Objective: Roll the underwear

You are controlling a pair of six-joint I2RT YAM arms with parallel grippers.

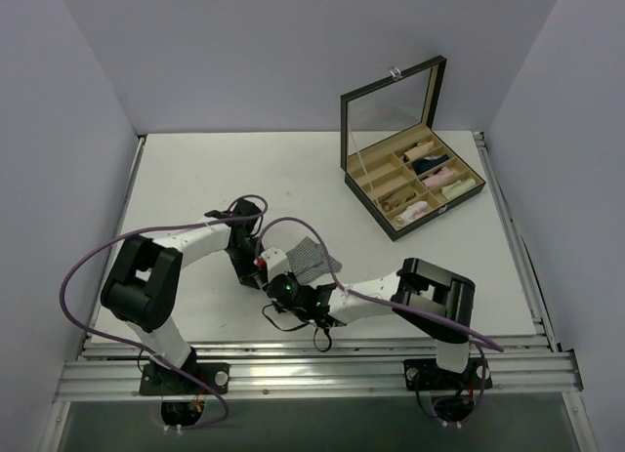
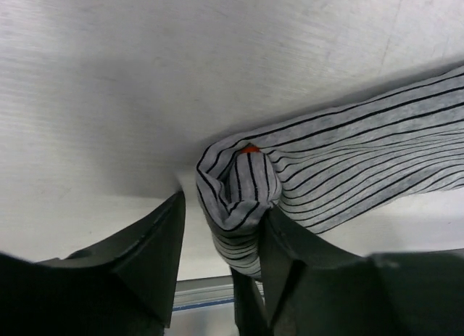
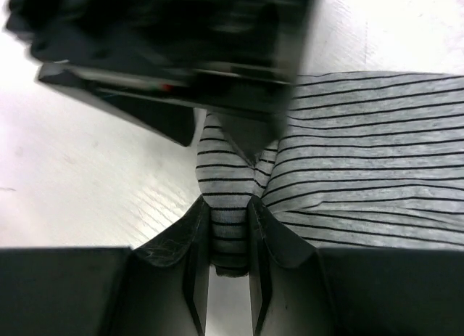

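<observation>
The underwear (image 1: 312,258), grey with fine dark pinstripes, lies on the white table between the two arms, its near-left end rolled into a tight bunch (image 2: 239,187). A speck of red edge shows at the roll's tip. My right gripper (image 3: 229,205) is shut on that rolled end, with cloth pinched between both fingers. My left gripper (image 2: 225,205) stands open around the same end: the roll rests against its right finger (image 2: 290,252), and a clear gap separates it from the left finger (image 2: 156,242). In the top view both grippers meet at the cloth's left corner (image 1: 273,268).
An open black box (image 1: 395,224) with a glass lid stands at the back right, with small rolled garments in its compartments. Aluminium rails (image 1: 312,369) run along the table's near edge. Purple cables loop over both arms.
</observation>
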